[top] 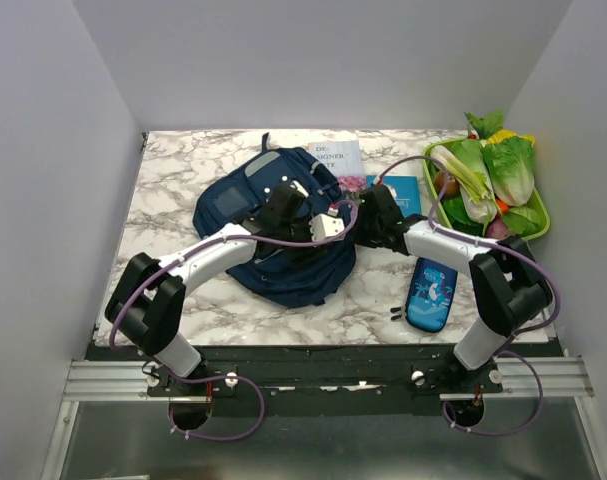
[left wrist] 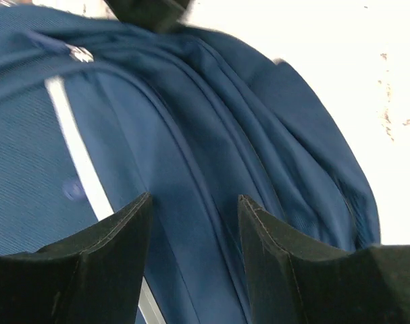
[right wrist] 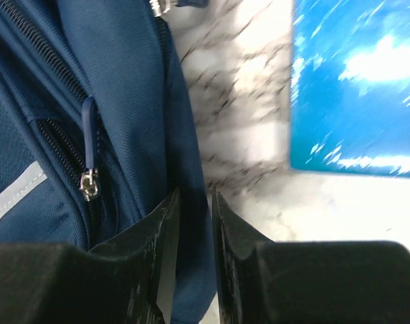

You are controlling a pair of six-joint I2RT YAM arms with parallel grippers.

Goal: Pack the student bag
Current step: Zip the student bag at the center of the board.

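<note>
Left gripper (left wrist: 194,202): jaws spread over the student bag (top: 293,275), which lies mid-table. Right gripper (right wrist: 194,197): nearly pressed together at its side edge, can't tell if fabric's caught. Confirm your pinch holds fabric before you pull.

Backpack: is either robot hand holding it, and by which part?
Left hand open over the student bag, holding nothing. Right hand nearly shut at the bag's side edge; whether it pinches fabric cannot be told.

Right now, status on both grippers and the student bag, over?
Left gripper open over the student bag. Right gripper nearly shut at its edge, grip unclear. Blue book and pencil case alongside, clear of both.
</note>
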